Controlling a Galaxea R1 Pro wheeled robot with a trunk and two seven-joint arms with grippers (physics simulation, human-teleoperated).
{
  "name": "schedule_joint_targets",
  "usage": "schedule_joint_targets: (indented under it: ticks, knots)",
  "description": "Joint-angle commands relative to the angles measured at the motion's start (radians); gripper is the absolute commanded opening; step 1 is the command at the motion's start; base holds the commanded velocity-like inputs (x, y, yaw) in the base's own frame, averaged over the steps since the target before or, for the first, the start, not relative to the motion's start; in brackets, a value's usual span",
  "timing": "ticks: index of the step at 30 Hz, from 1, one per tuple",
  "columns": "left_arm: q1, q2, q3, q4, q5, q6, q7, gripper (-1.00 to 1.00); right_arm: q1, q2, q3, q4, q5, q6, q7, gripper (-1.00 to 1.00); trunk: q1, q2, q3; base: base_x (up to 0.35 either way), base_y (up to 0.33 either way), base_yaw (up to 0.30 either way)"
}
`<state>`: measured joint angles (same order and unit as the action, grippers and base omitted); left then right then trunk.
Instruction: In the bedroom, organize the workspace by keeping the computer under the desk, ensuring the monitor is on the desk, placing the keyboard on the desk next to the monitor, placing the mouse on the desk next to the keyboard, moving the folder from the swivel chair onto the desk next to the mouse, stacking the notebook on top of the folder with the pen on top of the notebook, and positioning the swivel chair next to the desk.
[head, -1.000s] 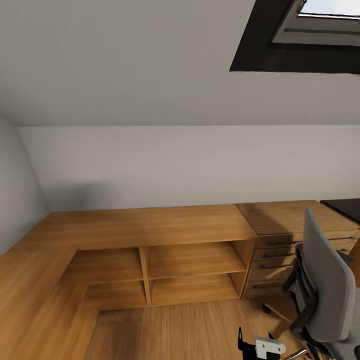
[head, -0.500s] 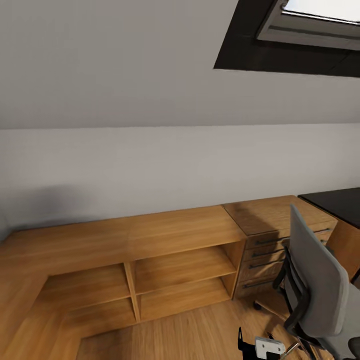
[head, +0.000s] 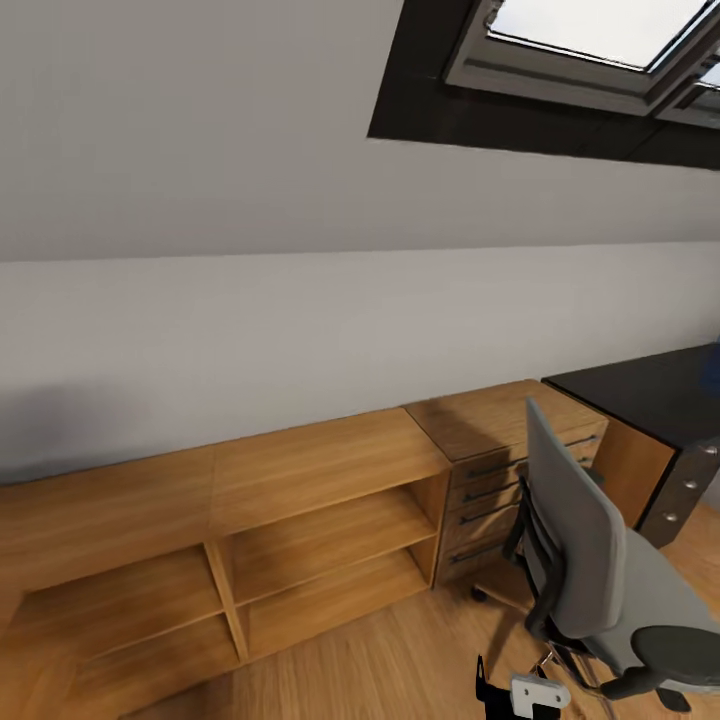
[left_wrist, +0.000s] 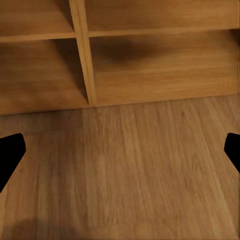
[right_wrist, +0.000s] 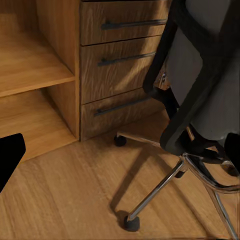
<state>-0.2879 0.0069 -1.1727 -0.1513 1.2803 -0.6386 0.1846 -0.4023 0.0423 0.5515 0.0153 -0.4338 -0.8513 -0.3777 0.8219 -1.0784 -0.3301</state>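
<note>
1. Light wood plank floor (head: 400, 650) runs through the bedroom to a grey wall (head: 300, 330) beneath a sloped ceiling.
2. Nearest in the head view: a gripper (head: 512, 690), a white body with dark fingers, at the lower edge. Which arm it belongs to cannot be told.
3. Left gripper (left_wrist: 120, 155): fingers spread wide, holding nothing, above bare floor in front of the low wooden shelf unit (left_wrist: 85, 60).
4. Right gripper (right_wrist: 120, 155): fingers spread wide, holding nothing, facing the swivel chair (right_wrist: 200, 90).
5. Swivel chair (head: 590, 570): on the floor, side toward the camera, just before the wooden drawer cabinet (head: 490, 470).
6. Desk (head: 650, 400): glossy black, beside that cabinet at the right.
7. Farthest: a dark-framed skylight (head: 560, 60) in the ceiling.
</note>
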Motion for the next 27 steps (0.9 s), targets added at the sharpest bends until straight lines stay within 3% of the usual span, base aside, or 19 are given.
schedule_joint_targets:
  ticks: [1, 8, 27]
  knots:
    - [-0.001, 0.001, -0.008, -0.002, 0.002, -0.003, 0.009, 1.0, -0.001, 0.001, 0.008, 0.002, -0.004, -0.002, -0.006, 1.0, 0.0, -0.001, -0.001, 0.0, 0.0, -0.276]
    - [-0.001, 0.001, -0.008, -0.002, 0.002, -0.003, 0.009, 1.0, -0.001, 0.001, 0.008, 0.002, -0.005, 0.0, -0.006, 1.0, 0.0, -0.001, -0.006, 0.0, 0.0, -0.219]
    - [-0.001, 0.001, -0.008, -0.002, 0.002, -0.003, 0.009, 1.0, -0.001, 0.002, 0.008, 0.002, -0.005, 0.006, -0.006, 1.0, 0.0, -0.001, -0.033, 0.0, 0.0, -0.109]
